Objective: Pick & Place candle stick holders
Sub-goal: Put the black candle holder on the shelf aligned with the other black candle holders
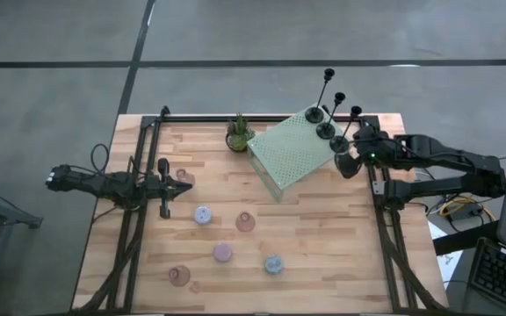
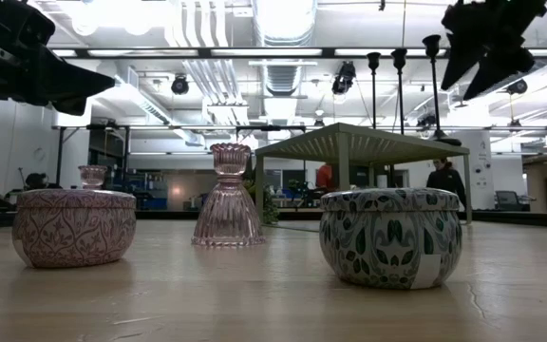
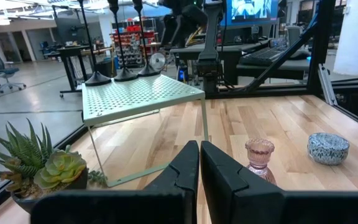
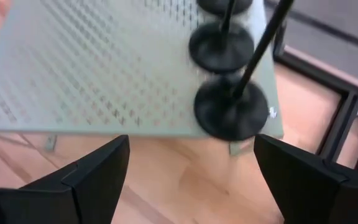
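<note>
Three black holders [image 1: 326,130] standing in a row along the right edge of the green platform [image 1: 290,154], upper centre-right of the high view; round bases on the perforated top, thin stems upright. Right gripper [image 1: 348,164] just beside the platform's right corner, near the closest black base, fingers [image 4: 95,169] spread wide and holding nothing; in the right wrist view the nearest black base [image 4: 230,112] lies between and beyond the two fingers.

Left gripper [image 1: 181,185] at left centre of the high view, over the table [image 1: 323,254], fingers [image 3: 182,167] closed together with nothing between them. A pink glass cup [image 1: 184,179] right at that gripper's tip. Second glass cup [image 1: 245,222] mid-table, third [image 1: 178,276] at lower left.

Pastel holders spread across the lower middle: lilac [image 1: 203,214], pink [image 1: 223,253], blue [image 1: 273,264], all apart from each other.

Potted plant [image 1: 238,133] just left of the platform, top centre.

In the low view, pink tin [image 2: 74,226] left, glass cup [image 2: 228,197] centre, blue tin [image 2: 390,237] right.
</note>
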Tool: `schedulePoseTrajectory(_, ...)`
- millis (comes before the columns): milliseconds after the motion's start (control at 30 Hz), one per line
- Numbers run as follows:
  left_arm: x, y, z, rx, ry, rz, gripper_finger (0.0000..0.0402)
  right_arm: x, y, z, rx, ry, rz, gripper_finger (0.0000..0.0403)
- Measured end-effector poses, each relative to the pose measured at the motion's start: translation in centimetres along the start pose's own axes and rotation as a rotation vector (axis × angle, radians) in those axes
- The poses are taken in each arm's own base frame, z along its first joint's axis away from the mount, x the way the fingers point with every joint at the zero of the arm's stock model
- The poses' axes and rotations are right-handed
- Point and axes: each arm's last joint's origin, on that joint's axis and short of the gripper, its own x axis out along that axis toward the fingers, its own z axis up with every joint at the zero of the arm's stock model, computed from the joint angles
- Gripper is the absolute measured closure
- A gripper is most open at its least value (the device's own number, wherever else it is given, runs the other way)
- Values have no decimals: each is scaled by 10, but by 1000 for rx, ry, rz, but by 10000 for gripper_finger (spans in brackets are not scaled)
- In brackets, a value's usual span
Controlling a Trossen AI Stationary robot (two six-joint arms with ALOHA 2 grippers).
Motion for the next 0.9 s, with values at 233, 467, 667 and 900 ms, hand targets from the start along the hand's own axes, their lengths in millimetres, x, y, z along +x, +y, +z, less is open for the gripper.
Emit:
schedulePoseTrajectory(233, 0, 0, 0, 0, 0, 0, 381, 18, -2, -17, 26, 84, -44, 94)
schedulePoseTrajectory(467, 0, 0, 0, 0, 1, 0, 381, 32, -5, -29, 29, 115, -90, 153)
schedulePoseTrajectory(667, 0, 0, 0, 0, 0, 0, 381, 37, -4, -30, 34, 74, -131, 217)
schedulePoseTrajectory(900, 0, 0, 0, 0, 0, 0, 381, 38, -3, -28, 60, 45, -130, 300)
